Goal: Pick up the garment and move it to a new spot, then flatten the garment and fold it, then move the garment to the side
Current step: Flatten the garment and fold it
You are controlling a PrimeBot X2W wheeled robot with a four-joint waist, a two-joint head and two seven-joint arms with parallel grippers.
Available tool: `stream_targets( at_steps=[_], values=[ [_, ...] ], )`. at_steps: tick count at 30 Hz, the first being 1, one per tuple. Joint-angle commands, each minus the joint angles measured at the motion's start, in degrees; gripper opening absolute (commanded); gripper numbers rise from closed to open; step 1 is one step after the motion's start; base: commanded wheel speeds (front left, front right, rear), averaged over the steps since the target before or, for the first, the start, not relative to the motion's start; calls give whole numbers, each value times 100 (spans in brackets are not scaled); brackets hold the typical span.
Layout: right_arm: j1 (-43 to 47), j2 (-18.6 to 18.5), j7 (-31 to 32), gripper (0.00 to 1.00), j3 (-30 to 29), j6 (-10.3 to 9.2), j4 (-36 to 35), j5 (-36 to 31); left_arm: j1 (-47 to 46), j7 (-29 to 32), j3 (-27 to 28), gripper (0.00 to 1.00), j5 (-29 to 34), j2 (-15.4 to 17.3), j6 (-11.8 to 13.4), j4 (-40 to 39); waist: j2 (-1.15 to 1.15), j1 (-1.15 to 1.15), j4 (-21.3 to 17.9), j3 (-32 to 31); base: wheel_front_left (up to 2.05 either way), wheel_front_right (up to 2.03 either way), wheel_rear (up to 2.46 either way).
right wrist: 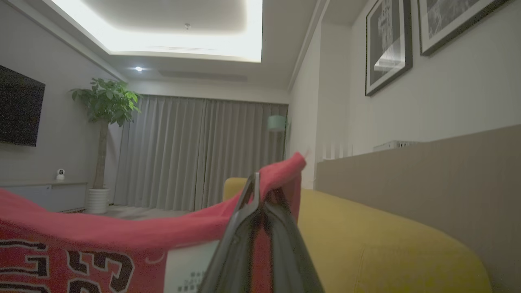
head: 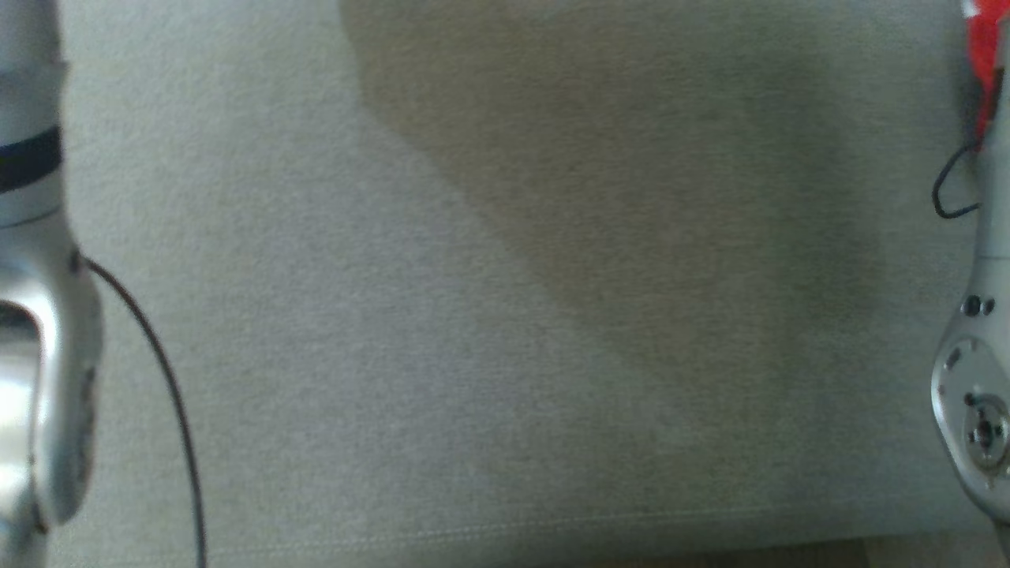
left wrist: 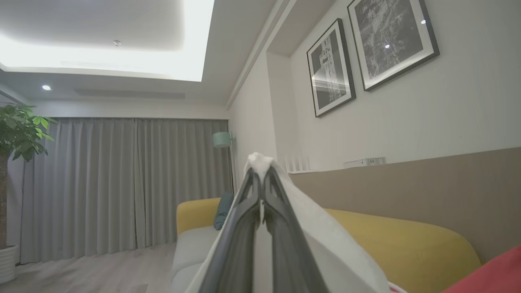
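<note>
Head view: the grey seat cushion point(head: 473, 315) stretched below, and a red scrap of the garment point(head: 982, 47) hung top right. Left wrist view: the left gripper point(left wrist: 260, 177) was clamped on white cloth point(left wrist: 325, 244), probably the same garment. Right wrist view: the right gripper point(right wrist: 262, 191) pinched its red edge. It looked soft, light and floppy, so best held by the corners. The yellow sofa back point(right wrist: 386, 244) crowded close behind.

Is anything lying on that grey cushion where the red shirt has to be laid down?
Nothing visible. The grey fabric cushion is bare except a thin dark cable dangling at the left. The left pincer and right pincer already clamp the red lettered garment.
</note>
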Motion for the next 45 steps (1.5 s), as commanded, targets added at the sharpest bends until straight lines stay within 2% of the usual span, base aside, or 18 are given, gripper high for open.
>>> stream_targets(
  at_steps=[1,3,7,11,19,25,31,36,45],
  values=[
    [-97,157,-56,0,-72,37,221,-157,102,-117,29,0,-58,115,-81,52,0,0,186,156,0,0,0],
    [-46,170,-72,0,-128,37,420,-225,258,-209,-6,0,-110,64,-116,117,0,0,239,186,0,0,0],
    [364,189,-97,0,-309,37,1078,-347,1150,-505,-164,0,-314,-82,-226,235,0,0,413,352,0,0,0],
    [872,179,-100,0,-443,37,1380,-340,2080,-715,-151,0,-527,-139,-258,226,0,0,495,502,0,0,0],
    [1521,246,-101,0,-510,37,1383,-80,3356,-866,-72,0,-644,-6,-295,33,0,0,392,522,0,0,0],
    [1889,309,-101,0,-333,37,1193,360,4164,-889,38,0,-520,147,-286,-659,0,0,266,223,0,0,0],
    [2596,323,-101,0,-23,37,808,1004,5459,-891,294,0,-519,75,-220,-1691,0,0,262,-376,0,0,0],
    [3623,324,-101,0,172,37,211,1293,6724,-892,388,0,-472,-6,-136,-2576,0,0,335,-948,0,0,0],
    [5991,306,66,0,-60,37,-1528,1587,8528,-892,351,0,-245,-59,37,-3910,0,0,493,-1347,0,0,0]
  ],
)
